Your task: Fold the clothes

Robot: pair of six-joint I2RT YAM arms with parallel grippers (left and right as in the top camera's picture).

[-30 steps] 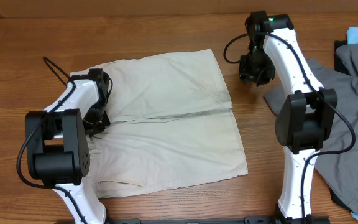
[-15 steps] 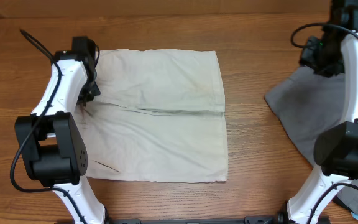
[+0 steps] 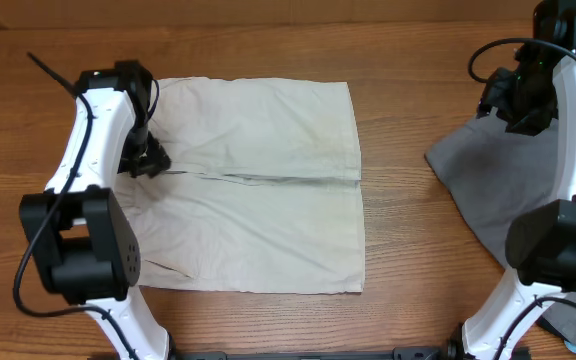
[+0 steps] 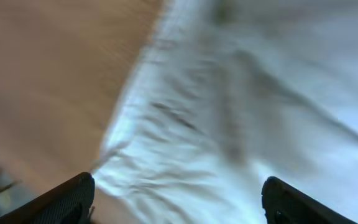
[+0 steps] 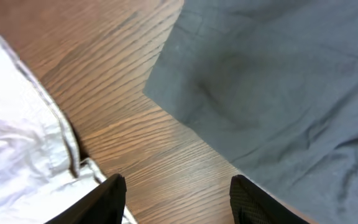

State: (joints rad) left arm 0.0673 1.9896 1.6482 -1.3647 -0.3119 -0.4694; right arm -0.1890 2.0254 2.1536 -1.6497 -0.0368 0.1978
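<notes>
The cream-beige shorts (image 3: 258, 185) lie spread flat in the middle of the table, with a seam line running across their middle. My left gripper (image 3: 148, 160) hovers over their left edge. In the blurred left wrist view its fingers (image 4: 67, 199) stand wide apart above the pale cloth (image 4: 241, 112), and the left gripper (image 4: 179, 202) is open and holds nothing. My right gripper (image 3: 513, 100) is far to the right, off the shorts. The right gripper (image 5: 179, 199) stands open over bare wood, the shorts' edge (image 5: 17, 155) to its left.
A plain grey garment (image 3: 478, 180) lies at the right, under the right arm, and fills the upper right of the right wrist view (image 5: 278, 81). A strip of bare wooden table (image 3: 398, 250) runs between it and the shorts.
The left gripper has opened and let go of the shorts' left edge, shifting slightly towards the back. The right arm went from the shorts' right side to above the grey garment, jaws widening.
</notes>
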